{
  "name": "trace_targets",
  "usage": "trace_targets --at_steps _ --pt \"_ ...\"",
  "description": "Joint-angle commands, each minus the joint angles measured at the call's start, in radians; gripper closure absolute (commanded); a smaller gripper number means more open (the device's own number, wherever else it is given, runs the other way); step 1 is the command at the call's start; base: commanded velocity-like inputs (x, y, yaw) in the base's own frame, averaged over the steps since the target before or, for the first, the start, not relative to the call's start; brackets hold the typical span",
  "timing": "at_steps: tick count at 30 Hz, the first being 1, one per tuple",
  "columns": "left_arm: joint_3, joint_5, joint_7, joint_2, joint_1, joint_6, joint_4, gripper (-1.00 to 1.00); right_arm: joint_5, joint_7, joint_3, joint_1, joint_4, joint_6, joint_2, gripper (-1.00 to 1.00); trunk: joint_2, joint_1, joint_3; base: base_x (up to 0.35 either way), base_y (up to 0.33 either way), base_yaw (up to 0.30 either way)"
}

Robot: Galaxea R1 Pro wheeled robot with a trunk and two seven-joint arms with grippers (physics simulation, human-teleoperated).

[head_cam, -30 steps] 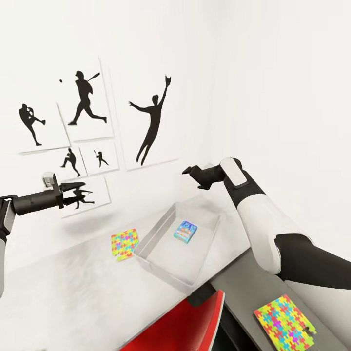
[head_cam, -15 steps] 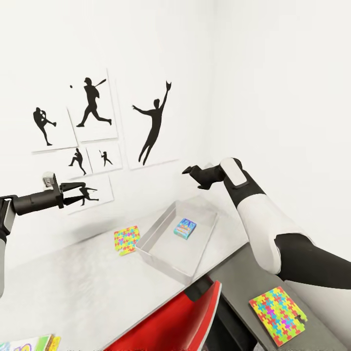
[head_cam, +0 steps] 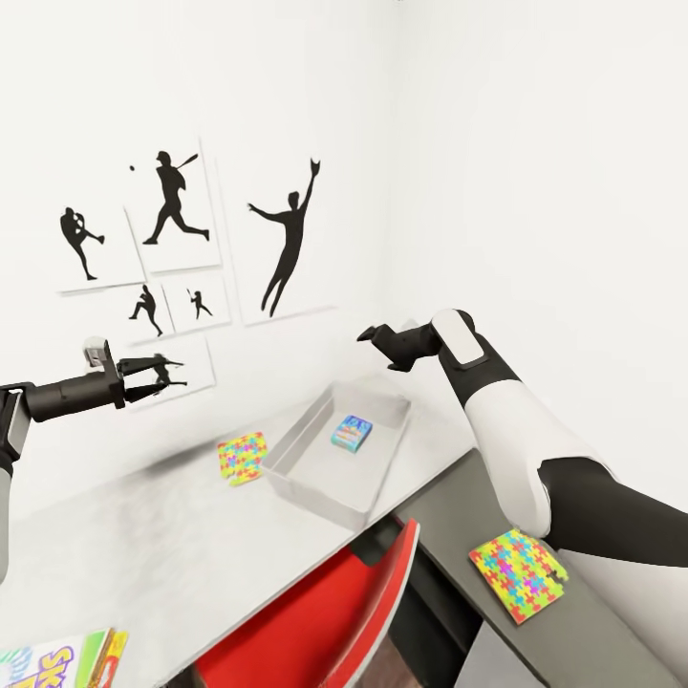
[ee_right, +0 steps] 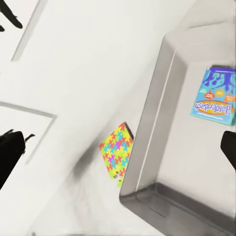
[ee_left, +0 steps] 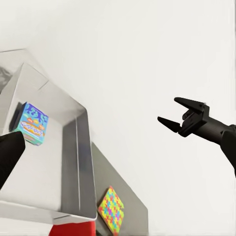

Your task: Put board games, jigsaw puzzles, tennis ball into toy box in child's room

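I count two jigsaw puzzles (head_cam: 241, 458) (head_cam: 516, 574), two board games (head_cam: 352, 432) (head_cam: 59, 661), one toy box (head_cam: 315, 489), one red chair (head_cam: 325, 621), six wall pictures (head_cam: 287, 234).

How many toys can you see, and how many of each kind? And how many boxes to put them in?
Board games: 2, one in the toy box, one at the table's near edge
Jigsaw puzzles: 2, one beside the box, one on the dark section
Toy box: 1
Total: 5
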Motion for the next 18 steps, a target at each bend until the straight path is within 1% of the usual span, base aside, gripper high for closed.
trace_targets --at_steps 1,7,18 --pt "0.004 -0.011 -0.009 0.000 -0.001 0.010 -0.001 -1.00 -0.010 -0.010 0.000 -0.001 -0.001 0.001 0.000 -1.00 -0.002 0.000 -0.003 -0.298 0.090 -0.225" --pt "0.004 -0.011 -0.009 0.000 -0.001 0.010 -0.001 -1.00 -0.010 -0.009 0.000 -0.001 0.000 0.001 0.000 -1.00 -0.002 0.000 -0.009 -0.301 0.105 -0.233" --pt "0.003 -0.011 -0.007 0.000 -0.001 0.010 -0.001 -1.00 -0.010 -0.007 0.000 -0.001 0.000 0.001 0.000 -1.00 -0.002 0.000 -0.016 -0.294 0.161 -0.252"
